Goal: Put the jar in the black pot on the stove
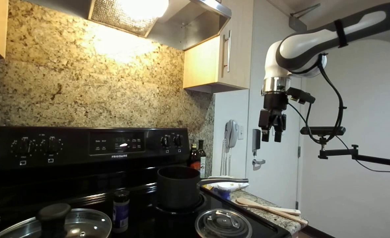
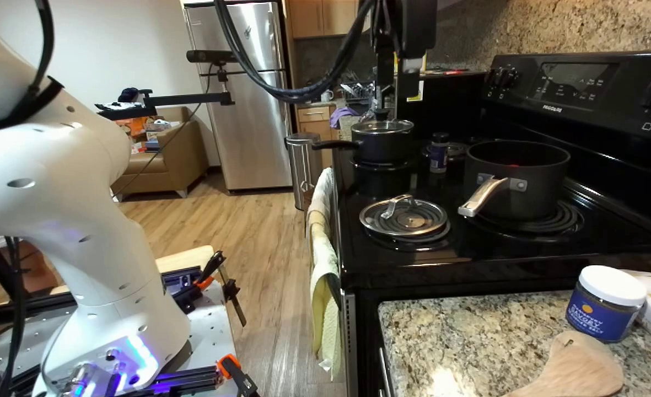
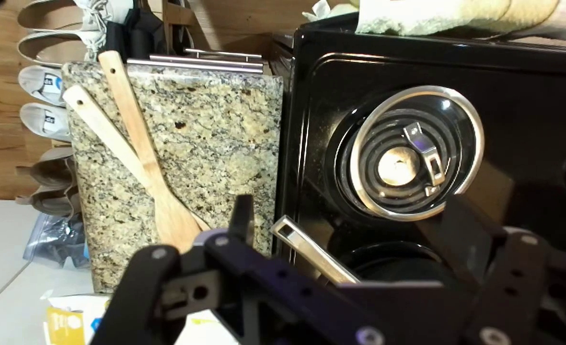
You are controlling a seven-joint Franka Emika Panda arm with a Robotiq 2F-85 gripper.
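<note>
The black pot [image 1: 178, 191] stands on a back burner of the black stove [image 1: 70, 157]. It also shows in an exterior view [image 2: 515, 190], with its steel handle pointing outward. In the wrist view the pot's handle [image 3: 314, 250] shows, but its body is mostly hidden behind the gripper. A small red patch shows inside the pot over its rim; it may be the jar's cap, but the rest of the jar is hidden. My gripper [image 1: 271, 135] is raised well above the counter, fingers down. In the wrist view its fingers [image 3: 350, 206] are wide apart with nothing between them.
A glass lid [image 2: 404, 216] lies on a front burner. A dark-capped bottle [image 2: 439, 154] and a lidded pot [image 2: 383, 142] stand farther along the stove. A white-capped blue jar [image 2: 606, 303] and wooden utensils [image 3: 139, 153] are on the counter. A range hood [image 1: 198, 23] hangs above.
</note>
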